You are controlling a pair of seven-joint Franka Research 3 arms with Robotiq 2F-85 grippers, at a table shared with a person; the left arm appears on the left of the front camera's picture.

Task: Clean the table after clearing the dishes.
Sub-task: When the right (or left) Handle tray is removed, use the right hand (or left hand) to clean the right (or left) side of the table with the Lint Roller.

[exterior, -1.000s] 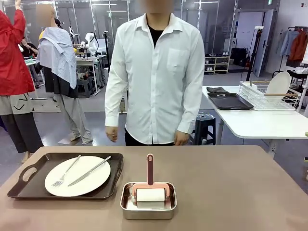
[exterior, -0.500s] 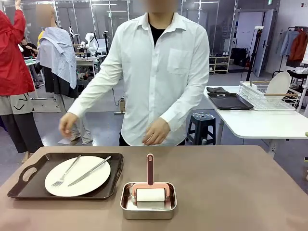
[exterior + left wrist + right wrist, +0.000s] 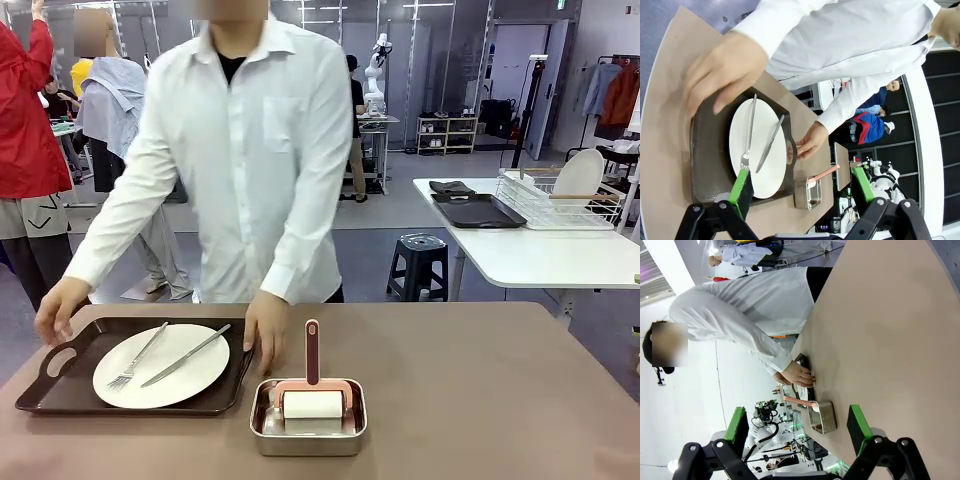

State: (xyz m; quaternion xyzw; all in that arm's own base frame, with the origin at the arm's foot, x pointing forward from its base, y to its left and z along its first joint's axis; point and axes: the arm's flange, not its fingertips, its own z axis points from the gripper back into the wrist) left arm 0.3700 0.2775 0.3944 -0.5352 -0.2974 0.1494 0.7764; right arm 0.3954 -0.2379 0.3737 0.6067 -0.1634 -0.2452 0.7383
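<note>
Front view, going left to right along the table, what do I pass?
person's hand at the tray's left end → fork → knife → person's other hand → lint roller standing in the steel pan

Bright even indoor light, soft shadows, slightly blurred hand (image 3: 722, 67) (left wrist view), fisheye-bent edges
</note>
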